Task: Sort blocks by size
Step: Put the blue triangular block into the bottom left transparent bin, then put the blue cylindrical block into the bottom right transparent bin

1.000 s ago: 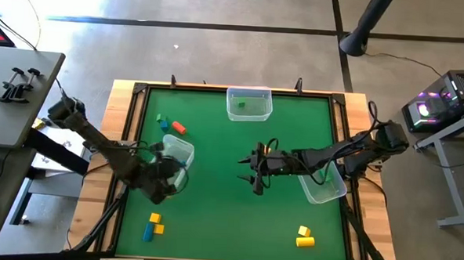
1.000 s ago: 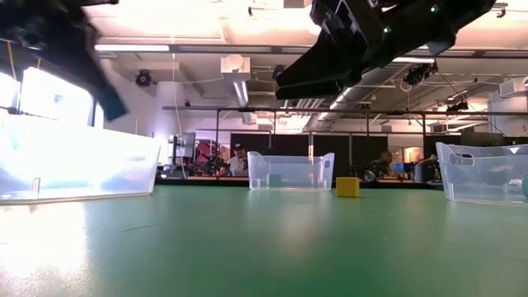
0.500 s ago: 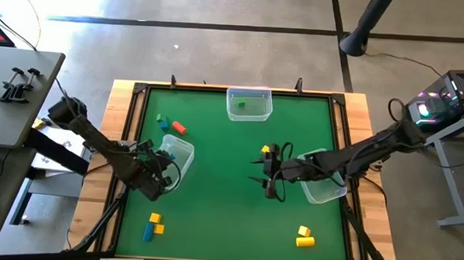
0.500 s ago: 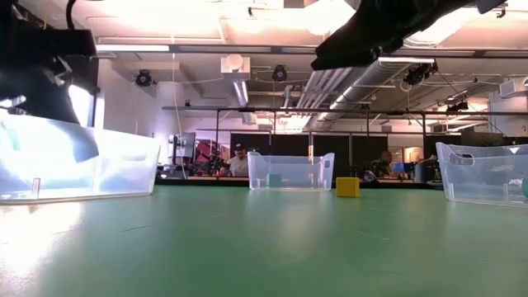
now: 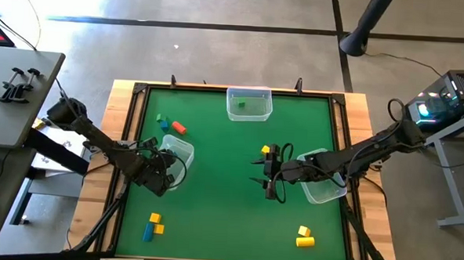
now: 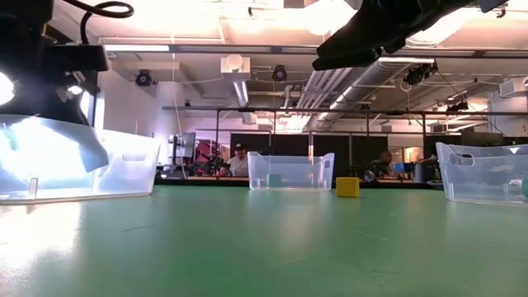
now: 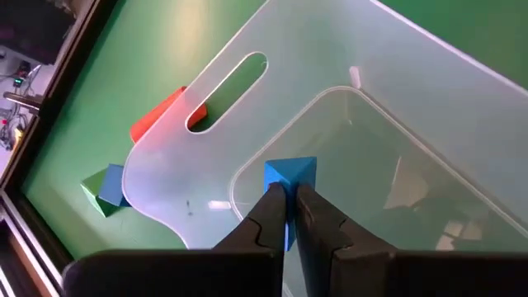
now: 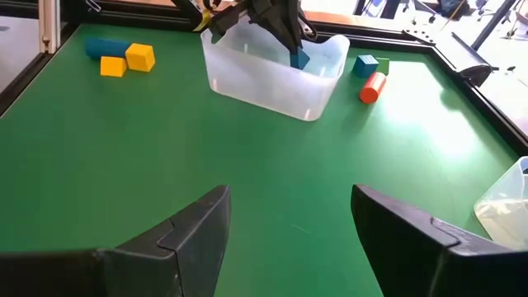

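At the left of the green counter (image 5: 216, 145), the left gripper (image 7: 290, 198) hangs over the clear bin (image 5: 178, 153), its jaws clenched on a small blue block (image 7: 290, 175) just above the bin's inside. Beside that bin lie a green block (image 5: 159, 119), another blue one (image 5: 165, 125) and a red-orange cylinder (image 5: 178, 128); nearer the front edge sit two yellow cubes (image 5: 156, 218) and a blue bar (image 5: 147, 232). The far bin (image 5: 249, 103) holds a green piece (image 5: 240, 105). Mid-counter, the right gripper (image 5: 271, 172) hovers with jaws spread, empty, beside the right bin (image 5: 324, 185). Two yellow blocks (image 5: 304, 237) lie at front right.
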Robot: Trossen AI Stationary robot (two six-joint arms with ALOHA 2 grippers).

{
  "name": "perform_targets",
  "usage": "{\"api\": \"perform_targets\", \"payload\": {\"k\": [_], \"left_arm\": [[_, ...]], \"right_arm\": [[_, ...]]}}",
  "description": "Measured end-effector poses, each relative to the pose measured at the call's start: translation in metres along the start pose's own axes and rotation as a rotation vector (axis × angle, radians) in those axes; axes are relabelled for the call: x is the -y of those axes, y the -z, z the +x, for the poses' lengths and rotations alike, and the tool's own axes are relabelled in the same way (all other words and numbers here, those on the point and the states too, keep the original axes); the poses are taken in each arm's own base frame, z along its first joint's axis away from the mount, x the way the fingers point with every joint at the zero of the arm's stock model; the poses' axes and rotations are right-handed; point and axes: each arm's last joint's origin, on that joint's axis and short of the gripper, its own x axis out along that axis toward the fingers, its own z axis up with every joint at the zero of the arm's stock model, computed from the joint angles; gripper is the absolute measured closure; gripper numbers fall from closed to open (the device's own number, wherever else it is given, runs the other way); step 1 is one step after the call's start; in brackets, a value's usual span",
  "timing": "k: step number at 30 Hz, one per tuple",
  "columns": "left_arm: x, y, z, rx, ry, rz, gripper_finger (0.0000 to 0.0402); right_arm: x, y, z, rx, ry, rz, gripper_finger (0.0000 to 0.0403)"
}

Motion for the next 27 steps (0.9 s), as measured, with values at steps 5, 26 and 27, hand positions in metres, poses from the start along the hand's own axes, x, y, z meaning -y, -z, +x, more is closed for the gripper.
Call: {"api": "perform_targets", "payload": {"k": [5,26,27], "left_arm": [[0.001,-0.001,0.001,-0.015,0.023,0.023,0.0347],[-0.004,-0.082,-0.098,0.252,0.162,0.039,0.0316],[0.0,-0.084,-0.105,0.293,0.199,0.051,0.0321]], "right_arm": [[0.0,0.0,0.0,0.0,0.0,0.0,0.0155],[0.0,0.007,0.01,-0.002,0.003,-0.051,0.0155],[-0.001,0.011,0.012,-0.005,0.0,-0.065,0.0155]]}}
